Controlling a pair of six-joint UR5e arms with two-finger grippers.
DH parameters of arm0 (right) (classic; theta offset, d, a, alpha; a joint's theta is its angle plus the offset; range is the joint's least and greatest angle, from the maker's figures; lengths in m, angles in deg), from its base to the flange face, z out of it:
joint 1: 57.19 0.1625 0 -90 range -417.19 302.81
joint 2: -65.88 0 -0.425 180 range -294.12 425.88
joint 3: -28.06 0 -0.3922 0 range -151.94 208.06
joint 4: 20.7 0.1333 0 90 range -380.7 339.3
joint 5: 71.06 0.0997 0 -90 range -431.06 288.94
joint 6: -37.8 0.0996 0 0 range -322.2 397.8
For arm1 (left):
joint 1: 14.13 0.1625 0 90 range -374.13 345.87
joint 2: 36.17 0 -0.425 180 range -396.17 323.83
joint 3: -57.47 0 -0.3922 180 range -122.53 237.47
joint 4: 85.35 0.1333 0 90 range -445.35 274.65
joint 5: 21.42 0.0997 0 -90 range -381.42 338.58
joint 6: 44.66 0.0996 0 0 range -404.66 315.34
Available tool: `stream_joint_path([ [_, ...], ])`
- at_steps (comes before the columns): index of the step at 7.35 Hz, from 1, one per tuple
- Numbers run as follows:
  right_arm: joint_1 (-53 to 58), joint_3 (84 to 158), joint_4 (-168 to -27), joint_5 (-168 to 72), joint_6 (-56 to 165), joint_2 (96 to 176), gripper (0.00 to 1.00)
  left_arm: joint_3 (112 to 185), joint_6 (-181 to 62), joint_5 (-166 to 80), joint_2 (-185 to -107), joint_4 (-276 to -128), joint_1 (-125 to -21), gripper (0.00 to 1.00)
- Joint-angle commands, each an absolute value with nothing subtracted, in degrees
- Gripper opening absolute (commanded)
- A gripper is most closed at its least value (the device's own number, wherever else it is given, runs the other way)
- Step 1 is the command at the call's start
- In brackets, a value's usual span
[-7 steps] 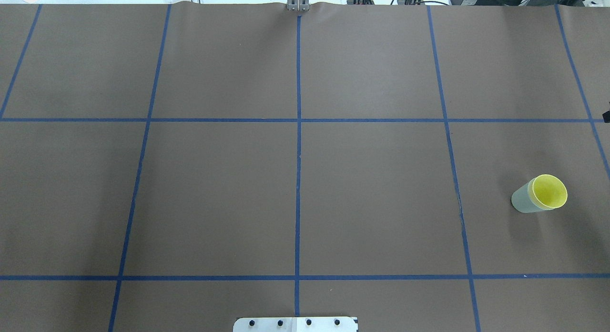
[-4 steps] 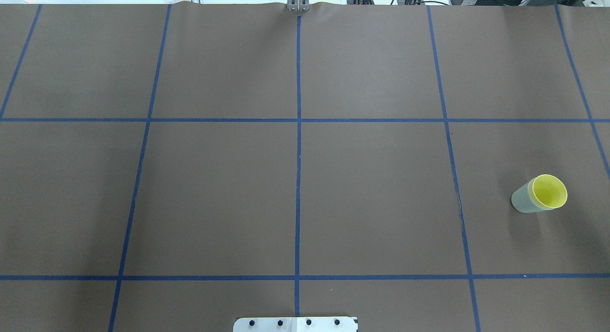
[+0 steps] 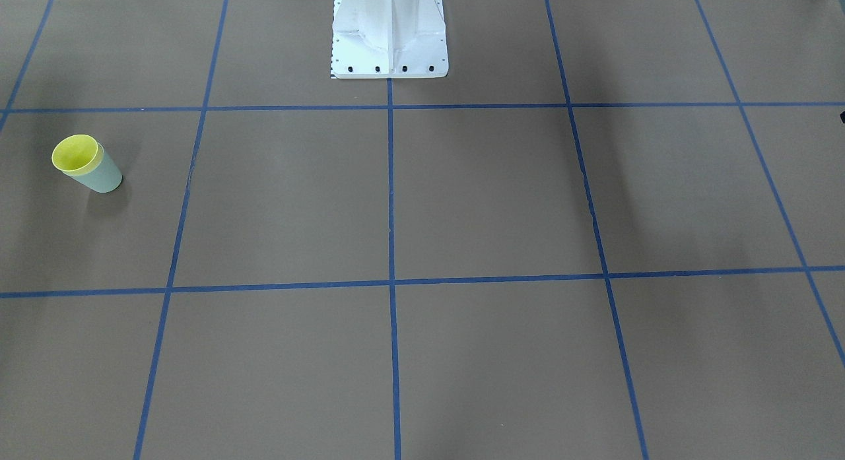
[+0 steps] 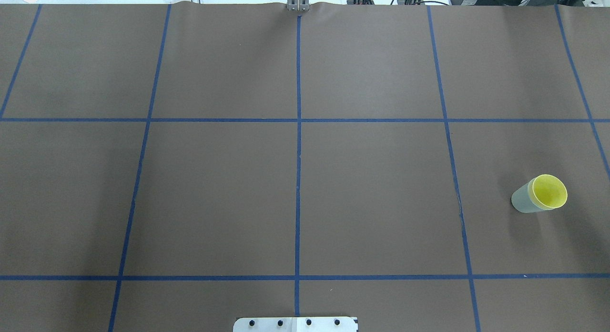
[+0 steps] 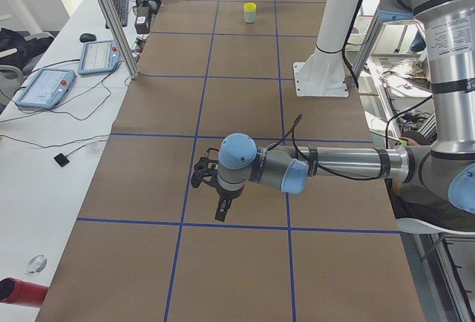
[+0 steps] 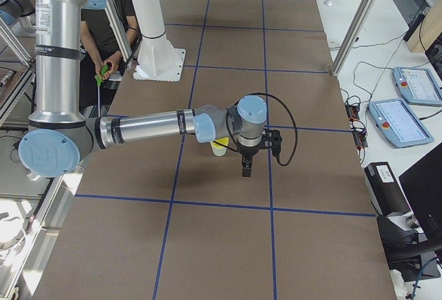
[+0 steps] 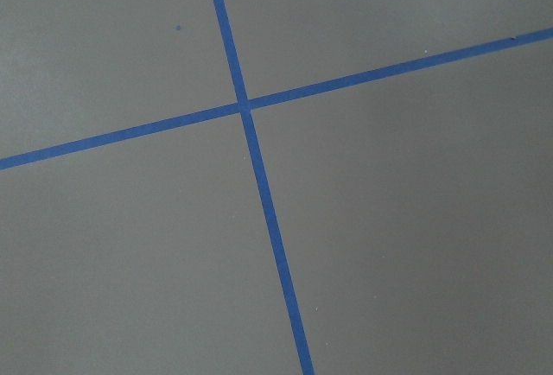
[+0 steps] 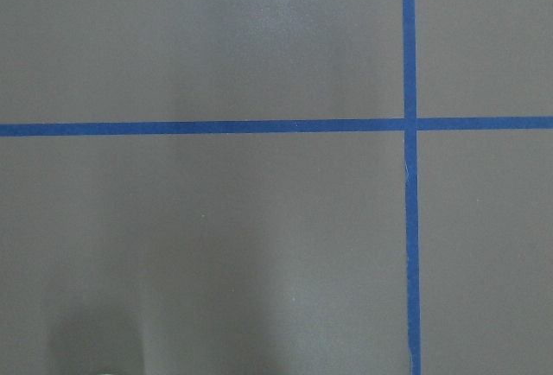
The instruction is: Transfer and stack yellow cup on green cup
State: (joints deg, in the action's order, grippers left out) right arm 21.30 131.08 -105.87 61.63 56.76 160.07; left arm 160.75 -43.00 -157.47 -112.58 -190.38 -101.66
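Small bright yellow plastic tumbler [image 4: 550, 191] sits nested in the pale mint-green plastic tumbler [image 4: 523, 202], near the brown table's [image 4: 305, 203] right edge. Can't tell if left gripper [image 5: 220, 212] or right gripper [image 6: 246, 169] is open. My worry: right arm swinging low could topple that light stack.

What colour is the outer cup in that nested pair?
The outer cup is pale mint green; the overhead view shows it best.
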Motion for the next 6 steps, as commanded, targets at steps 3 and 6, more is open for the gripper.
stream_joint_path([
  [3, 21.30, 131.16, -105.87, 64.97, 56.70, 160.01, 1.00, 161.01, -42.99, -157.48, -112.55, -190.37, -101.66, 1.00],
  [6, 21.30, 131.24, -105.87, 66.05, 56.70, 160.01, 1.00, 161.01, -42.99, -157.48, -112.55, -190.37, -101.66, 1.00],
])
